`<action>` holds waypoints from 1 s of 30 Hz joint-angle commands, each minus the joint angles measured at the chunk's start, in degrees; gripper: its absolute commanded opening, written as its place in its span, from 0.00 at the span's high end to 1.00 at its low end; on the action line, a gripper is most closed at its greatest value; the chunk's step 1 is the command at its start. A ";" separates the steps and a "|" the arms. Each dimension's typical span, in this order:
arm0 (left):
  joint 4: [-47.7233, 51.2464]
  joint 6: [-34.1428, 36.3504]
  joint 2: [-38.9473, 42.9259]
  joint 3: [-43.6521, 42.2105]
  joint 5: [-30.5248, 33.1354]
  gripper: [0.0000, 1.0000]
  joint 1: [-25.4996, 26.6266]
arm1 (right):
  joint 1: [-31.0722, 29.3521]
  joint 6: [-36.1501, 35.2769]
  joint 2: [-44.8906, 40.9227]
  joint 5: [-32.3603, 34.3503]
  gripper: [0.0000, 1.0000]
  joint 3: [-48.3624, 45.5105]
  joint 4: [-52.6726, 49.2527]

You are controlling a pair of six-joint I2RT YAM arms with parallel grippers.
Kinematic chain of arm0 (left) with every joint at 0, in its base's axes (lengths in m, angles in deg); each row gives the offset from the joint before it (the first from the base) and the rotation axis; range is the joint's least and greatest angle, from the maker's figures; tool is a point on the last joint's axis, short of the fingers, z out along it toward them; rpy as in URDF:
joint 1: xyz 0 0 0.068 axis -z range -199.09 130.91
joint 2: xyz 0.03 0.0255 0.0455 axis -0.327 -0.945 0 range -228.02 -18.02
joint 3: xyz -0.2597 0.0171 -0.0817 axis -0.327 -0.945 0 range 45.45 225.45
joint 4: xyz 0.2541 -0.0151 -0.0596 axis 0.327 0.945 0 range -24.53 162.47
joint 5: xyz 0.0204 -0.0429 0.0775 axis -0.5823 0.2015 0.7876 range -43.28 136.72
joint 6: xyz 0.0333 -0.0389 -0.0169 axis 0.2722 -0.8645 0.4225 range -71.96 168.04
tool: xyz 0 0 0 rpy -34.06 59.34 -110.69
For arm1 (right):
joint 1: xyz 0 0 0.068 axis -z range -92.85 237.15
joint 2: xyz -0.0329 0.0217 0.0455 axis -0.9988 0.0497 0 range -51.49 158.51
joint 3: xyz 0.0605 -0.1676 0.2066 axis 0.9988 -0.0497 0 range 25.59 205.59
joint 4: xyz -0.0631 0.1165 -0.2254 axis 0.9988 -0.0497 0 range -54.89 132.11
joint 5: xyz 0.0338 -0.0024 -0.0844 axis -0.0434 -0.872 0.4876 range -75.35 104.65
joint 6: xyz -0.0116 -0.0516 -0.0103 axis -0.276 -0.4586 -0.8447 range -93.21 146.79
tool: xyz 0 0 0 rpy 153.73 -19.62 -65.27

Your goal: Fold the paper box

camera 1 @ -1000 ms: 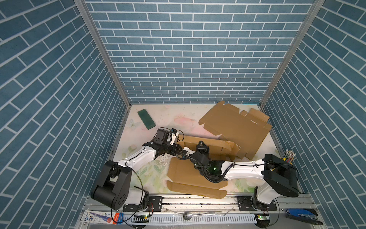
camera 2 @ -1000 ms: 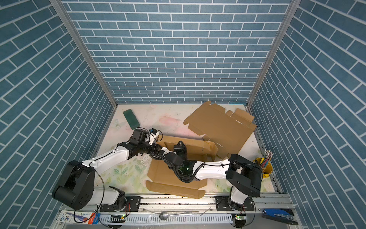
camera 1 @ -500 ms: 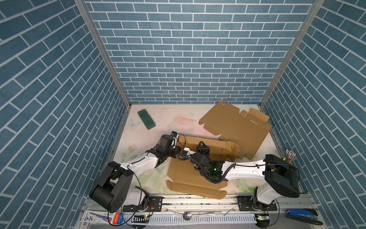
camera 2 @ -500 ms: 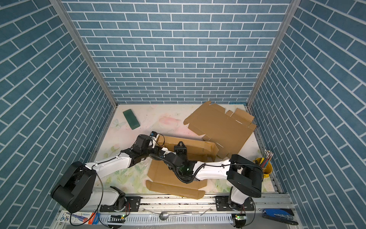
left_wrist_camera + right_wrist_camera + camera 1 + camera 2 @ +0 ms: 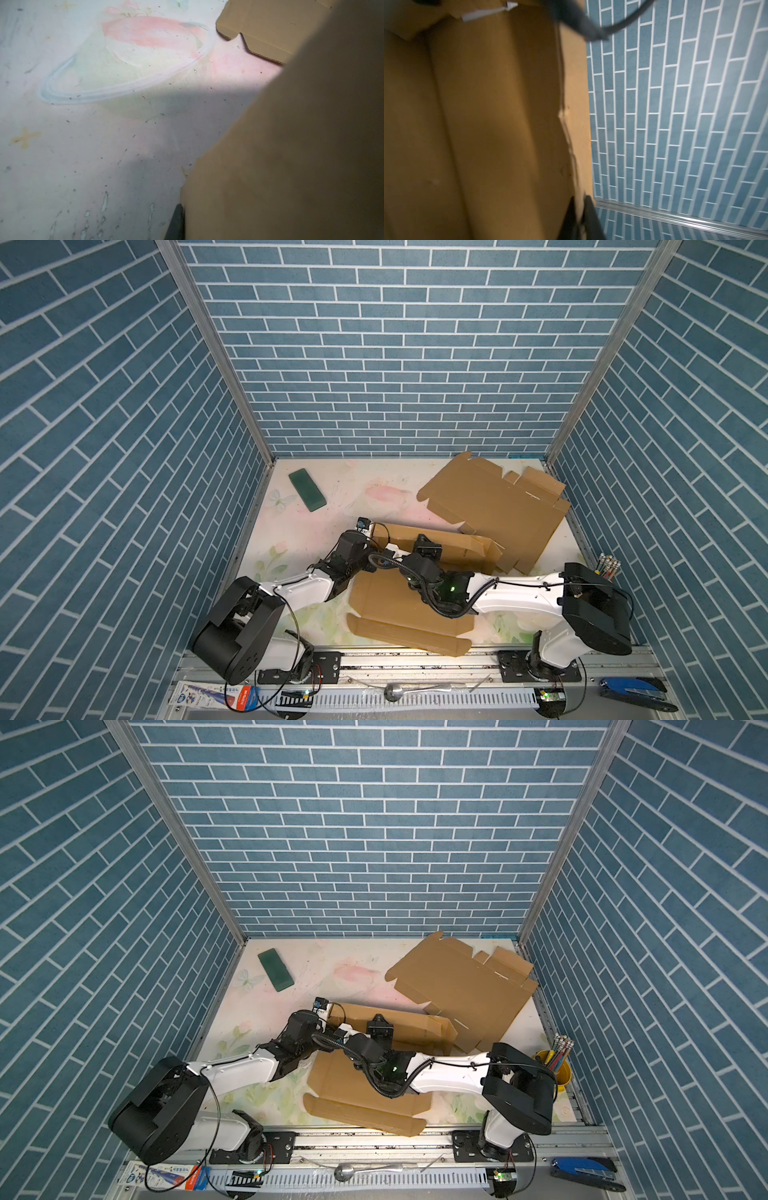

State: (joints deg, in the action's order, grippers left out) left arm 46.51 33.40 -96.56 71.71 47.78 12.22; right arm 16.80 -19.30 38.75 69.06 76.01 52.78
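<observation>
A pale, flower-printed mat (image 5: pixel 299 531) floors a booth of blue brick walls (image 5: pixel 395 364). The half-folded paper box (image 5: pixel 457 549) lies mid-mat. My left pincer (image 5: pixel 372 547) has slid in and pinched shut on its end wall. My right pincer (image 5: pixel 580 207) straddles a blurred flap edge; I cannot tell whether it grips. Cardboard hides my left pincer's far finger.
</observation>
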 commanded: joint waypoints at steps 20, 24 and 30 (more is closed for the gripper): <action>1.02 -8.29 2.60 -5.02 18.65 0.99 0.22 | 24.98 84.97 -10.89 -33.70 0.48 29.22 -60.16; -0.65 -9.07 1.77 -6.77 18.50 0.98 0.23 | 25.37 89.59 -10.28 -38.90 0.39 29.22 -61.22; -2.44 -8.23 1.81 -7.49 18.14 0.98 0.24 | 28.35 88.76 -6.15 -47.39 0.32 30.78 -58.49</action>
State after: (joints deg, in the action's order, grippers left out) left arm 41.44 23.94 -93.98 65.90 63.28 12.37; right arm 43.67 65.12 30.40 26.99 103.81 -3.98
